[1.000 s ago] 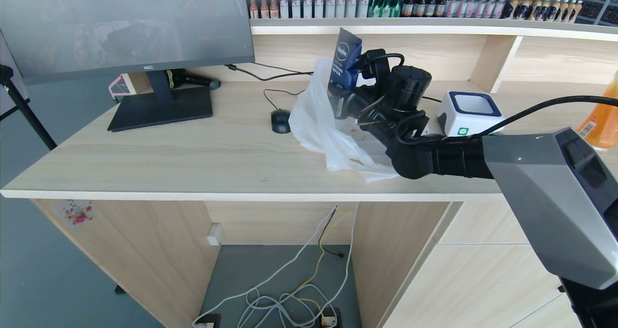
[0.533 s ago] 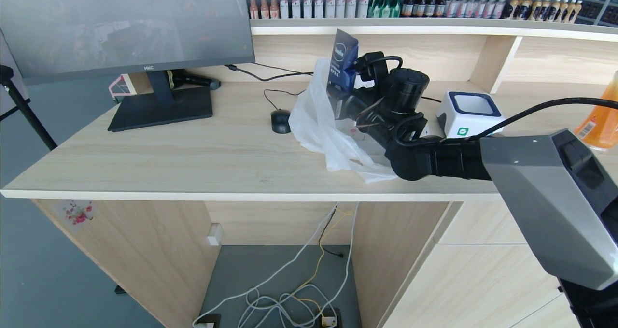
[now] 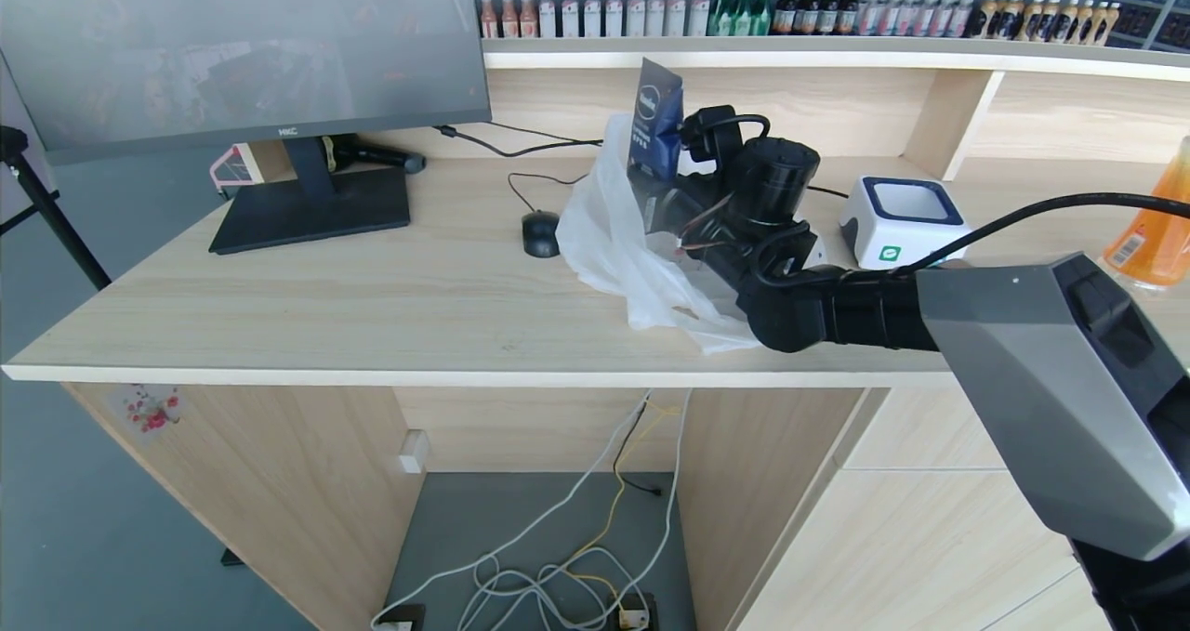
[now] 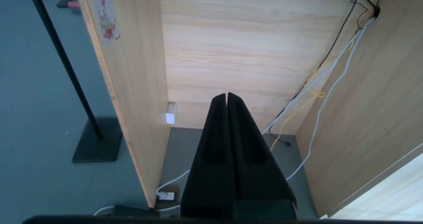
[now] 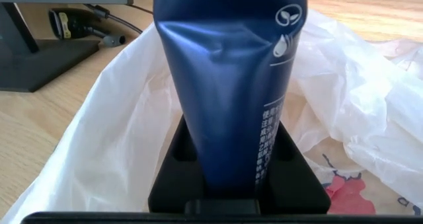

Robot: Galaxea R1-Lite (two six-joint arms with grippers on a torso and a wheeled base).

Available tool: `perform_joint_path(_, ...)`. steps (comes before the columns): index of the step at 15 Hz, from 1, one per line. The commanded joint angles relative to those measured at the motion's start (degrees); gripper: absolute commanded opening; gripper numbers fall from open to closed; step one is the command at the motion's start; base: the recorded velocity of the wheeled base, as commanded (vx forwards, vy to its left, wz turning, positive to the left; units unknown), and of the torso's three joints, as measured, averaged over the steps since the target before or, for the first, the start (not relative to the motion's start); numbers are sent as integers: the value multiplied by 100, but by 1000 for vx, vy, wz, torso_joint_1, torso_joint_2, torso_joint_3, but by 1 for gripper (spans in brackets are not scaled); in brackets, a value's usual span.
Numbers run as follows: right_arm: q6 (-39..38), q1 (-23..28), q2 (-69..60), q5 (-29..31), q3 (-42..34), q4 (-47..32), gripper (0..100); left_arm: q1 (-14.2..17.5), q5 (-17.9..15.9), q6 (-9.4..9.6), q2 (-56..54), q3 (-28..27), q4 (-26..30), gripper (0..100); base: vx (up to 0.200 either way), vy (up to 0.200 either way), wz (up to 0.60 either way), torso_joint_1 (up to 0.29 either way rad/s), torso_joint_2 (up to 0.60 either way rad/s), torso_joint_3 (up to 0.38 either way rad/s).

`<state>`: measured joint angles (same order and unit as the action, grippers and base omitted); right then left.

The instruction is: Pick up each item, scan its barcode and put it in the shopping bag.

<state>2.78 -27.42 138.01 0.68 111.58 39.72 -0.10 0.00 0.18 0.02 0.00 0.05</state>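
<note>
While the L claw [image 4: 227, 100] hung below the worktop [image 3: 372, 306] w/ its fingers pressed together on nothing, beside a wooden side panel [image 4: 132, 85] & above loose cables [image 3: 548, 583], the R arm lay across the top. The white shopping bag [image 3: 609, 241] sat crumpled near mid-worktop, mouth open. The R claw [image 3: 665, 190] was clamped on the lower end of a dark blue tube [image 3: 654, 115], held upright over the bag's mouth. A scanner [image 3: 900, 215] stood just right of the bag, a mouse [image 3: 540, 232] just left. An orange bottle [image 3: 1151, 231] was at the far right edge. Further back: monitor [image 3: 242, 46] on the left, then a row of bottles [image 3: 790, 8] on the rear shelf.
</note>
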Motion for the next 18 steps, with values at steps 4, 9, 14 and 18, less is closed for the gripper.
perform_joint_path(4, -5, 8, 51, -7, 4, -17, 100, 1, 0, -1, -2, 0, -5, 0, 0, 0, 0, 0, 0, 0)
perform_joint_path(9, -5, 8, 24, 2, 22, 36, 100, 1, 0, -1, -2, 0, -5, 0, 0, 0, 0, 0, 0, 0)
perform_joint_path(14, 12, 17, -37, 28, 13, 36, 100, 1, 0, -1, -2, 0, 4, 0, 0, 0, 0, 0, 0, 0)
perform_joint_path(18, 38, 26, -319, 37, -110, -17, 100, 1, 0, -1, -2, 0, -5, 0, 0, 0, 0, 0, 0, 0)
